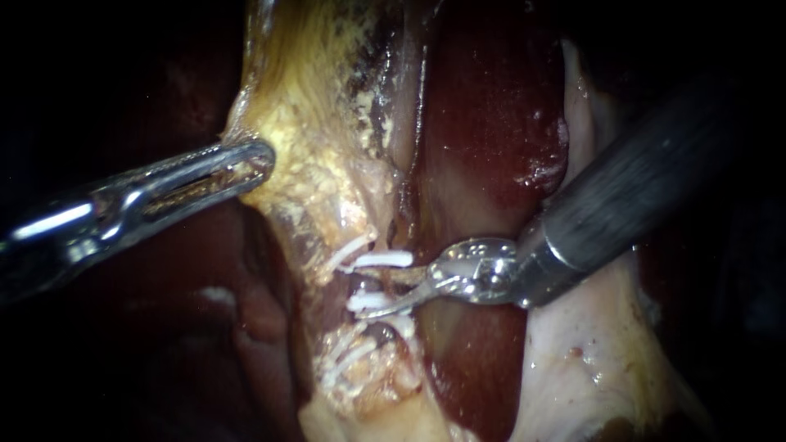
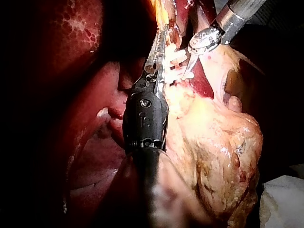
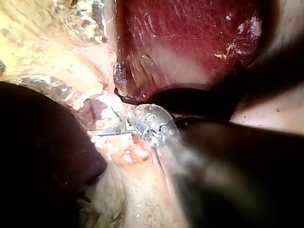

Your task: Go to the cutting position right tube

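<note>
Coming in from the upper right, the right instrument [image 1: 383, 290] has its two thin jaws open, with a clear gap between them. The jaws point at the tube [image 1: 366, 281], which runs down the middle of the endoscope view, beside the dark red liver [image 1: 483, 106]. One jaw lies just under the upper white clip [image 1: 385, 259], and the other lies along the next white clip [image 1: 367, 301]. The short piece of tube between these two clips therefore sits in the gap. I cannot tell whether the jaws touch the tube. I also cannot tell whether this is the right tube. More white clips [image 1: 348, 358] sit lower on the same strip of tissue.

The left instrument [image 1: 264, 160] comes in from the left, well apart from the right one. Its long jaws are closed on the edge of the yellowish tissue [image 1: 319, 123] above the clips. In the left wrist view these jaws lie along this tissue, with the clips just beside them. Pale tissue [image 1: 589, 360] lies under the shaft of the right instrument.
</note>
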